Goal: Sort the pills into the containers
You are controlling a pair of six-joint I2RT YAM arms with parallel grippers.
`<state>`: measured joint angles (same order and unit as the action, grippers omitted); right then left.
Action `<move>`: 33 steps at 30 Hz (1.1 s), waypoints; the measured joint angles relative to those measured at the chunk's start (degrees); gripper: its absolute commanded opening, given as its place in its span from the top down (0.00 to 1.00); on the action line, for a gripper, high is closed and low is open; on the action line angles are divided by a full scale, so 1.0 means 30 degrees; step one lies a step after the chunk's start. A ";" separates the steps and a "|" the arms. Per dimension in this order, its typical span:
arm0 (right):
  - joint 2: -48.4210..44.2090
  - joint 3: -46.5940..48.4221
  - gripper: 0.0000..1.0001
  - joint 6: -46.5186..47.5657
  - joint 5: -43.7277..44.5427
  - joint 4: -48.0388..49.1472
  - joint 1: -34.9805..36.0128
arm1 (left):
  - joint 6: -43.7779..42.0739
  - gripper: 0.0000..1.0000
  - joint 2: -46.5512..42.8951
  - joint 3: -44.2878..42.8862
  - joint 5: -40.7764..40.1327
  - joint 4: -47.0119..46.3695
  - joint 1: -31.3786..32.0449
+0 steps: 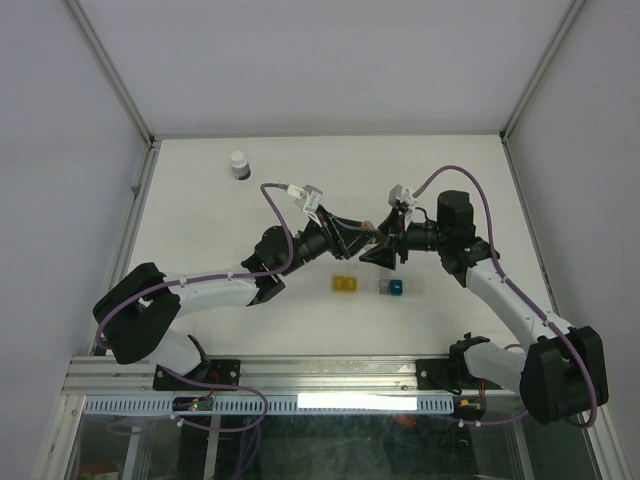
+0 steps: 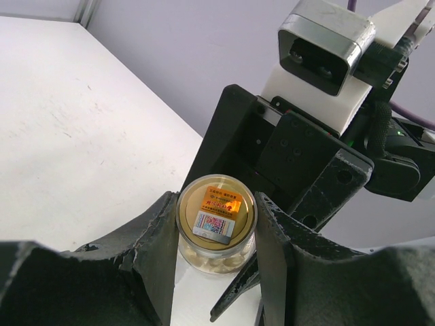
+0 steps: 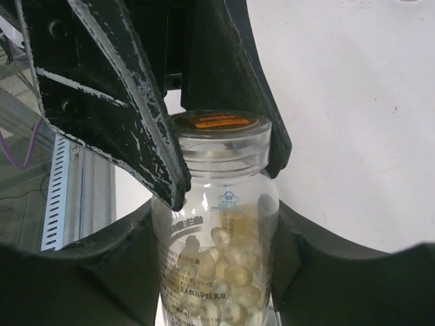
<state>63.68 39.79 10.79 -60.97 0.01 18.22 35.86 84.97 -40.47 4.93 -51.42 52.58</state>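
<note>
**Surroundings.** A white cylindrical bottle with a dark band [image 1: 238,165] stands at the upper left of the white table [image 1: 200,220] in the top view, well apart from both arms. At frame centre the left gripper [image 1: 350,236] and right gripper [image 1: 388,247] face each other above the table, with a clear plastic pill bottle [image 3: 217,224] between them. In the top view the gripper bodies hide that bottle almost entirely.

**Left gripper.** Its fingers [image 2: 160,251] pinch the bottle at its clear cap, whose top carries an orange-and-white label.

**Right gripper.** Its fingers [image 3: 109,272] flank the bottle body on both sides. They appear to press the wall.

**Pills.** Pale yellow oval softgel pills [image 3: 228,272] show through the wall of the bottle body.

**Containers.** The small square translucent yellow container [image 1: 345,284] and the small square translucent teal container [image 1: 397,288] sit on the table just below the grippers in the top view, near each other but apart. A clear section [image 1: 384,287] adjoins the teal one on its left. Their contents are too small to make out.
</note>
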 measured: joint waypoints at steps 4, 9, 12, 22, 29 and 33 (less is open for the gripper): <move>0.0168 0.0058 1.00 -0.0007 -0.0503 -0.0022 -0.0146 | 0.0044 0.40 -0.0175 0.0007 0.0022 0.0233 0.0000; 0.0284 0.0160 1.00 0.0197 -0.2055 -0.0444 -0.0605 | -0.0415 0.06 -0.1617 0.0576 0.0714 -0.0495 0.0095; 0.0284 0.0175 1.00 0.0612 -0.2739 -0.0896 -0.0947 | -0.1326 0.01 -0.3213 0.1661 0.1224 -0.1180 0.0117; 0.0255 0.1042 1.00 0.6142 -0.4736 -0.5399 -0.1297 | -0.7395 0.05 -0.7096 0.1137 0.5646 0.3381 0.0022; -0.0131 0.1450 1.00 1.2262 -0.5231 -0.9777 -0.1297 | -1.0193 0.10 -0.5814 -0.0328 0.9122 0.6768 -0.1071; -0.0197 0.1450 1.00 1.4200 -0.5224 -1.1132 -0.1297 | -1.1708 0.12 -0.4648 -0.0838 0.9967 0.7745 -0.1188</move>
<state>63.09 44.14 53.39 -76.64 -33.39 14.33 0.73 71.02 -42.98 34.83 -28.18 49.01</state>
